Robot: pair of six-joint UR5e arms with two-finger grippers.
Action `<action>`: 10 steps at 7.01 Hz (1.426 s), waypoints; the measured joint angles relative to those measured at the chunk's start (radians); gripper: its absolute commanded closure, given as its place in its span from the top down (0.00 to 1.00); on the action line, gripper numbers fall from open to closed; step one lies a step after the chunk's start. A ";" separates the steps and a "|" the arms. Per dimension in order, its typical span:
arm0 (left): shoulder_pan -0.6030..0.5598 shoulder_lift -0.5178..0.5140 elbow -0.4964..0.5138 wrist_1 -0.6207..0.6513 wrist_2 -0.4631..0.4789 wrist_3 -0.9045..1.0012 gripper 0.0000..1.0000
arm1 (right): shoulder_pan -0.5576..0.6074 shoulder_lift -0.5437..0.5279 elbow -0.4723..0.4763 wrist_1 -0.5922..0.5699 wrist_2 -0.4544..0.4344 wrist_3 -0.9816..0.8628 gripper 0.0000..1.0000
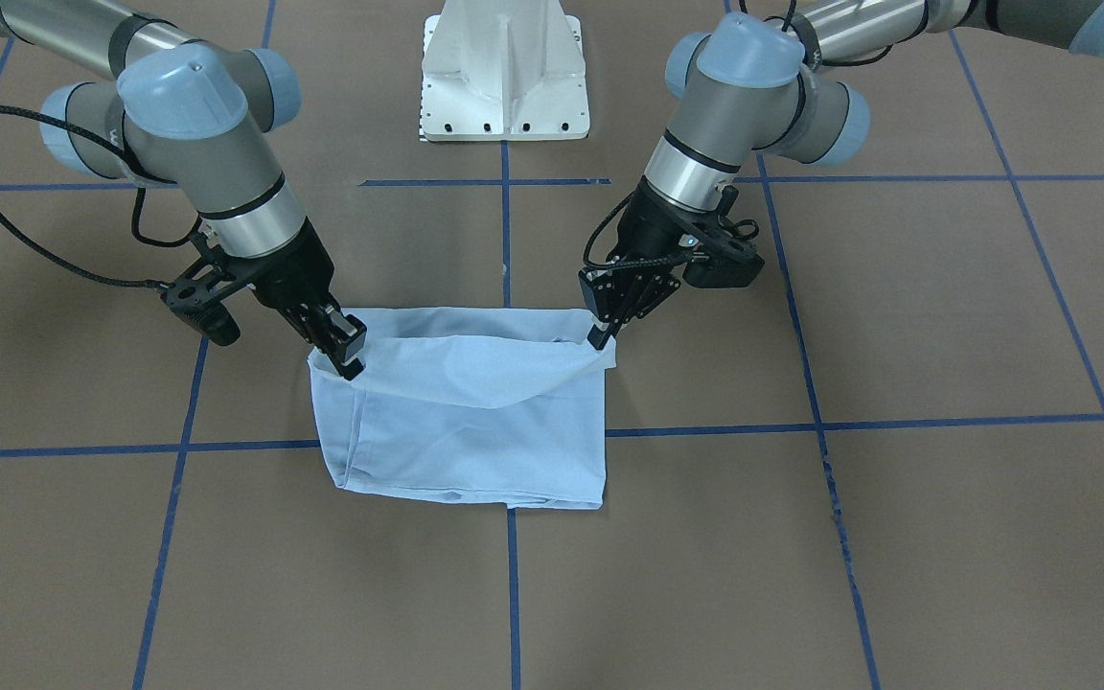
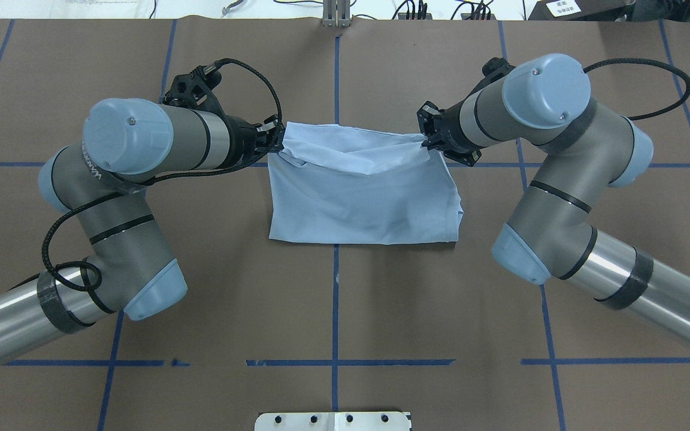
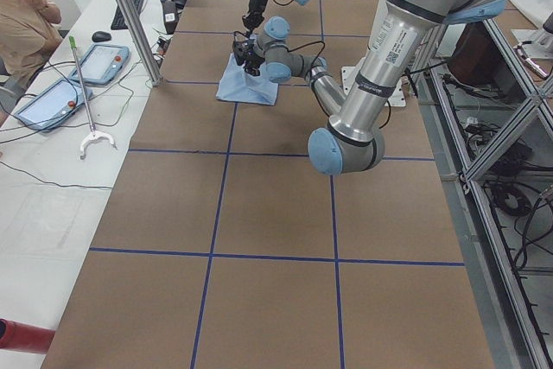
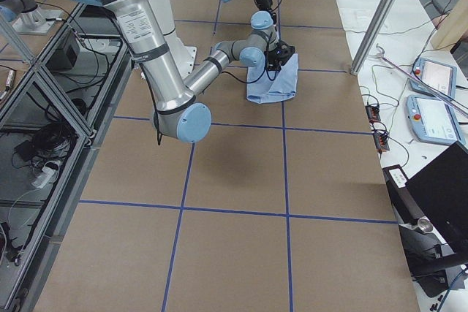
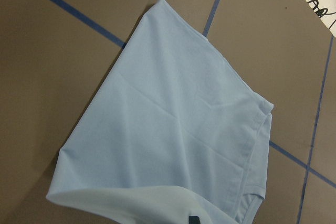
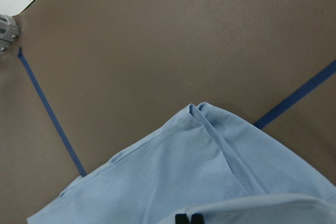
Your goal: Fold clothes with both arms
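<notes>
The light blue T-shirt (image 1: pixel 475 431) (image 2: pixel 363 197) lies part-folded on the brown table, roughly a rectangle. My left gripper (image 1: pixel 600 337) (image 2: pixel 274 143) is shut on one corner of its raised upper edge. At the opposite corner of that edge my right gripper (image 1: pixel 349 356) (image 2: pixel 426 142) is shut on the cloth too. The held edge sags between them above the lower layer. The left wrist view shows the shirt (image 5: pixel 173 129) spread below, and the right wrist view shows a folded corner of the shirt (image 6: pixel 199 182). Collar and print are hidden.
The white pedestal base (image 1: pixel 504 77) (image 2: pixel 333 421) stands at the robot's side of the table. Blue tape lines (image 2: pixel 336 287) grid the brown surface. A person (image 3: pixel 26 23) sits at a side desk with tablets (image 3: pixel 104 62) and a grabber tool (image 3: pixel 82 92).
</notes>
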 measured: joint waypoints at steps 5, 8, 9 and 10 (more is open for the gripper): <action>-0.018 -0.118 0.214 -0.087 0.053 0.021 0.00 | 0.021 0.049 -0.089 0.002 0.010 -0.034 0.00; -0.021 -0.140 0.311 -0.140 0.108 0.041 1.00 | 0.030 0.069 -0.193 0.052 0.011 -0.088 0.99; -0.037 -0.172 0.398 -0.189 0.139 0.050 1.00 | 0.059 0.103 -0.298 0.120 0.020 -0.151 1.00; -0.065 -0.187 0.452 -0.217 0.154 0.072 1.00 | 0.105 0.167 -0.406 0.159 0.051 -0.234 1.00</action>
